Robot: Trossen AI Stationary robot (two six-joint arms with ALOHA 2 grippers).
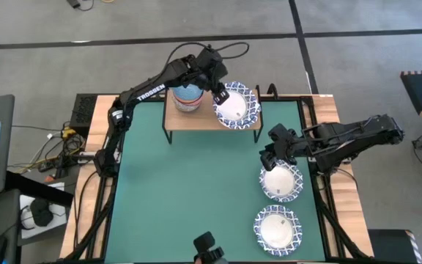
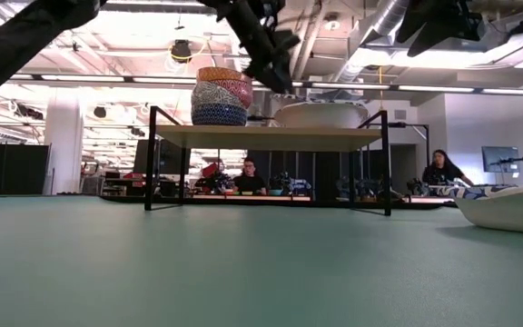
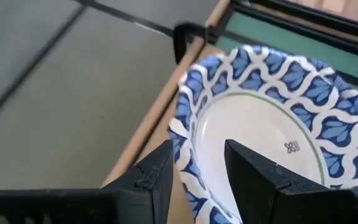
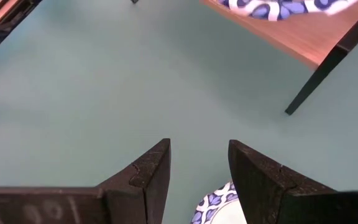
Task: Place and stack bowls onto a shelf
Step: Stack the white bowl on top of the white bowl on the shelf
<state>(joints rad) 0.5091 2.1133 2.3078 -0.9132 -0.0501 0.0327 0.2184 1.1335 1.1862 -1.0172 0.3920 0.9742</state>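
Left hand [image 1: 219, 94]: upper centre, fingers parted astride wide bowl [image 1: 237, 106] rim on shelf [image 1: 196, 119].
Right hand [image 1: 269, 152]: centre right, parted, empty, above desk bowl [image 1: 281, 182].
Handling: light, flexible paper, not breakable; take by rim.
Obstacles: stacked small bowls [image 1: 187, 96] adjacent.

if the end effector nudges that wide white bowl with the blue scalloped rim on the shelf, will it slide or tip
Probably slide: the wide white bowl with blue scalloped rim looks light, papery and shallow. It sits near the edge of the light-wood shelf, so it might drop off. The left end effector straddles its rim, fingers open.
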